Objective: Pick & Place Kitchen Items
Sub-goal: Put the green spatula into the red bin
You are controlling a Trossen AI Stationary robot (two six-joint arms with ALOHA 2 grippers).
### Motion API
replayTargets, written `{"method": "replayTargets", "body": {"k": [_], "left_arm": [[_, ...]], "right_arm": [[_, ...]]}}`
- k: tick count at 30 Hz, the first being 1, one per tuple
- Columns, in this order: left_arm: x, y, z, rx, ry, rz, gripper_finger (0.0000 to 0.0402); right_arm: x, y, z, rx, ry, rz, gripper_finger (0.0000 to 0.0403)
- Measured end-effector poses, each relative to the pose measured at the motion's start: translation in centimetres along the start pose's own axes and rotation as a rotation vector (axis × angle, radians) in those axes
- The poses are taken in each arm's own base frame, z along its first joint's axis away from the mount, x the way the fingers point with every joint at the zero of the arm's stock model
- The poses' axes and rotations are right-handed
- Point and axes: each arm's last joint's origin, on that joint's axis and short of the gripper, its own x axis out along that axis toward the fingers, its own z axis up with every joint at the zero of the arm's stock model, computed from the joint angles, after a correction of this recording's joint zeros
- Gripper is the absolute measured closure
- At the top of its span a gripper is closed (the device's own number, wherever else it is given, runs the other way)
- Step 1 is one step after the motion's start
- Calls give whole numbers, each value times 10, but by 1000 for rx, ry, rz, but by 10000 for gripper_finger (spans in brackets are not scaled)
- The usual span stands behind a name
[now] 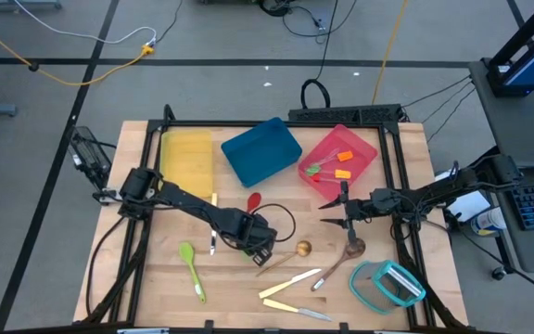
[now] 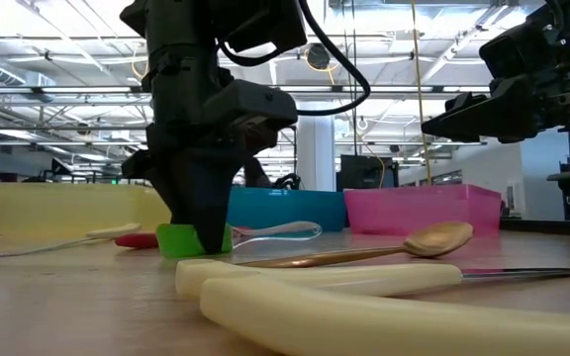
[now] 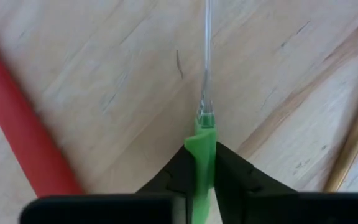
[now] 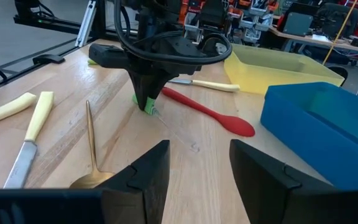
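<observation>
both fingers (image 3: pixel 173 177) of the left gripper (image 3: pixel 202 171) are clamped on the green head of a clear-handled utensil (image 3: pixel 204 93), whose see-through end lies flat on the wooden table (image 1: pixel 156 278) near its middle. the low view shows the green head (image 2: pixel 181 240) pinched at table level under the dark gripper (image 2: pixel 204 232). just left of it lies a red spoon (image 4: pixel 207 112), and on its right a gold metal spoon (image 4: pixel 91 149). cream plastic knives (image 1: pixel 290 283) rest toward the near edge, with a green spoon (image 1: pixel 191 264) at near left. right gripper (image 4: pixel 197 174) hovers to the right, its fingers apart and holding nothing, beside the pink tray (image 1: pixel 364 148). yellow tray (image 1: pixel 186 158) and blue tray (image 1: pixel 260 150) sit along the far side; a teal-rimmed clear container (image 1: pixel 385 283) sits near right.
</observation>
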Motion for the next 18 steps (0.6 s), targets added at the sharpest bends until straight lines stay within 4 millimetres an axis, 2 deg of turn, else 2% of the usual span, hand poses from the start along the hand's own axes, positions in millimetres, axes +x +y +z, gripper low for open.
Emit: {"method": "replayTargets", "body": {"k": [7,14,18], "left_arm": [[-8,-8,8,82,-46,-1,371],[-37,-35,33,251,-324,-41,359],[-45,-44,46,328,-469,-65,363]], "right_arm": [[0,0,0,3,0,0,243],[0,0,-1,63,5,3,243],[0,0,-3,81,28,4,243]]}}
